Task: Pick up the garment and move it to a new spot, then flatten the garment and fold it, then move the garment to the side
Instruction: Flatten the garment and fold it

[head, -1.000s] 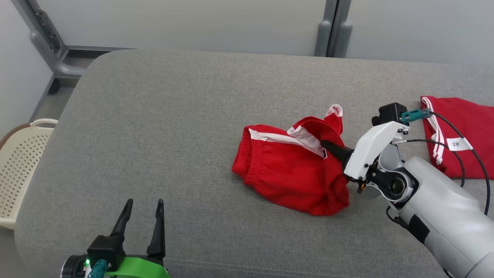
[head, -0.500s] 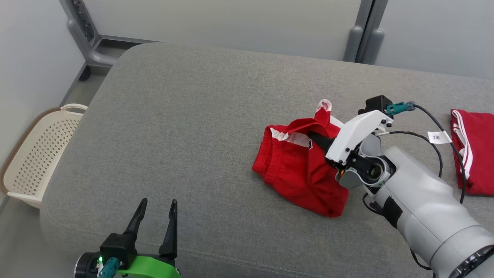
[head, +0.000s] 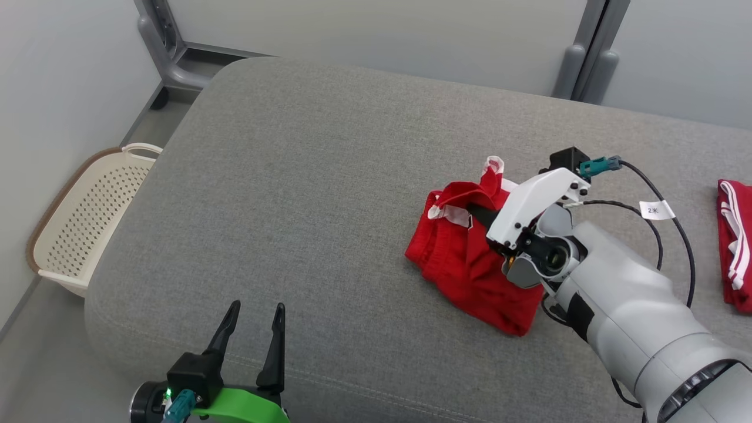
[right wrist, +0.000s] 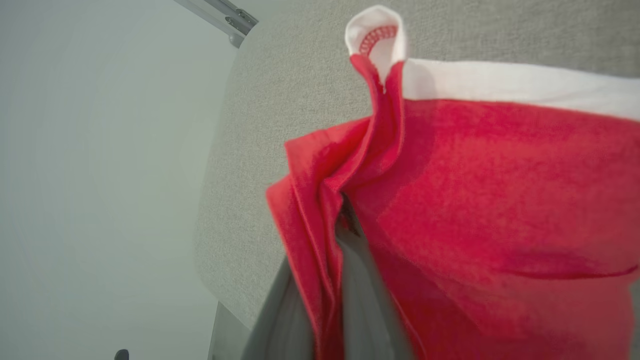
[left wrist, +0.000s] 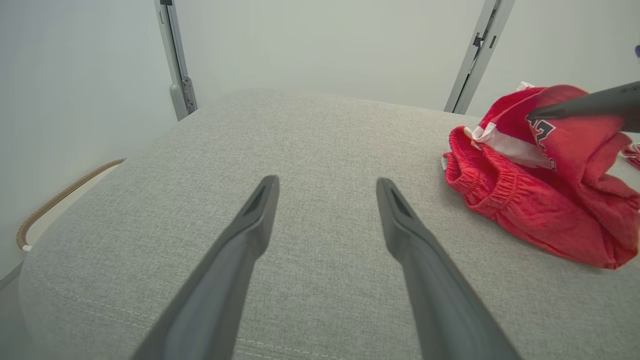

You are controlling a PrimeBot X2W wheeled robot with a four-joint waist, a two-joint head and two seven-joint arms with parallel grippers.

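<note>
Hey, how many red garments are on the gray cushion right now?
2. One garment is bunched right of middle, pinched by the right gripper. The second garment sits at the far right edge, cut off; more may lie beyond.

"2米" on white cable tag (head: 656,210)

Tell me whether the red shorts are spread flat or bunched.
Bunched: the red shorts lie crumpled on the cushion, one edge pinched by the right claw.
</note>
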